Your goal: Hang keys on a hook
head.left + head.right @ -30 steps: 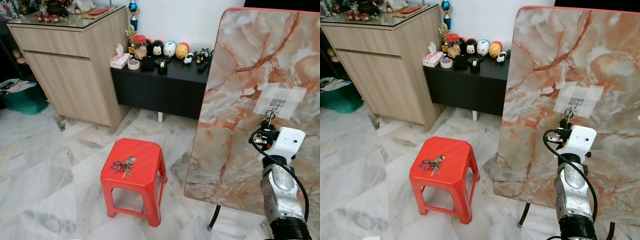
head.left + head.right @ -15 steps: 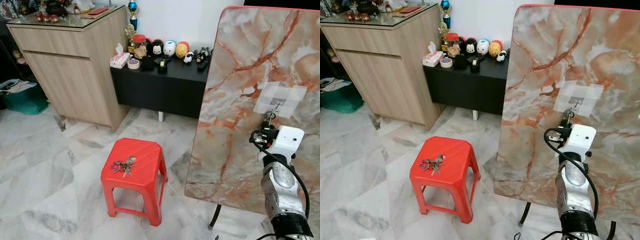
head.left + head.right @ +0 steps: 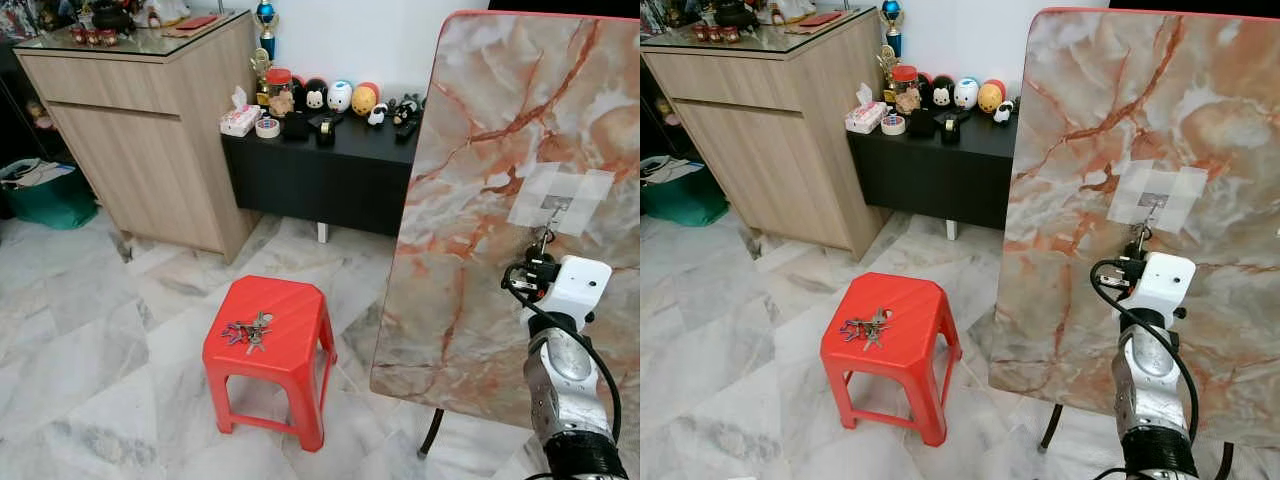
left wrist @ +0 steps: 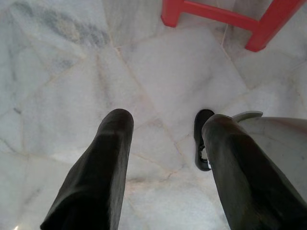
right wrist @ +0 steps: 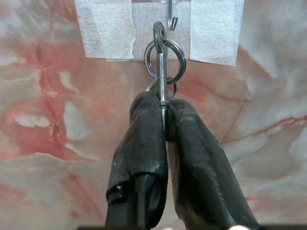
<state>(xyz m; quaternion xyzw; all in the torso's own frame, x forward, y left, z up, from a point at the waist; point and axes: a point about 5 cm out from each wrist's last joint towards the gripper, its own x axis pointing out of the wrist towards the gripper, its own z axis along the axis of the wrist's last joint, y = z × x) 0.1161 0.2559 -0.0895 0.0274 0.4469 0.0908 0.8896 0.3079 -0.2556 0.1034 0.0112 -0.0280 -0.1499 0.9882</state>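
My right gripper pinches the key ring just under the hook; not yet hung. Left fingers hang spread.

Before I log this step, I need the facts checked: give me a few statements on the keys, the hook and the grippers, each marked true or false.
1. The right gripper is shut on a key. True.
2. The key ring already hangs on the hook. False: the ring is just below the hook, not on it.
3. A bunch of keys lies on the red stool. True.
4. The hook is screwed into the wooden cabinet. False: it is taped to the marble board.
5. The left gripper holds keys. False: its fingers are open above the floor.
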